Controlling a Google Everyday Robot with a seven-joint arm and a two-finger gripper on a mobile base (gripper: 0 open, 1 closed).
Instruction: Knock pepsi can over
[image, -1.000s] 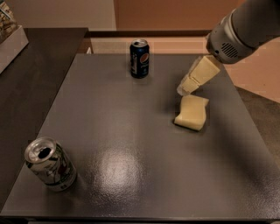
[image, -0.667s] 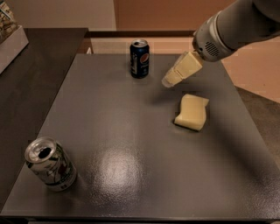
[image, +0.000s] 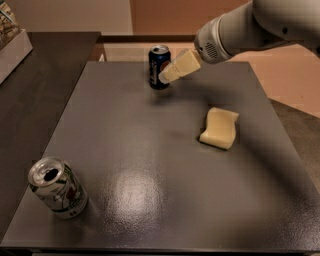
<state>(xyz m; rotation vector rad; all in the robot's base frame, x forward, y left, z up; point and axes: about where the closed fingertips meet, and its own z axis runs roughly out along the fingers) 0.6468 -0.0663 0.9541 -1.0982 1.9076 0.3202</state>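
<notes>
Swinging leftward away from the yellow sponge (image: 220, 128) and closing on the pepsi can (image: 156, 60), standing upright near the far edge of the tabletop (image: 125, 150); bringing the end effector (image: 165, 77) in front of the can, well above the table and still clear of it; not revealing whether spread or closed; probably setting up the toppling push.
</notes>
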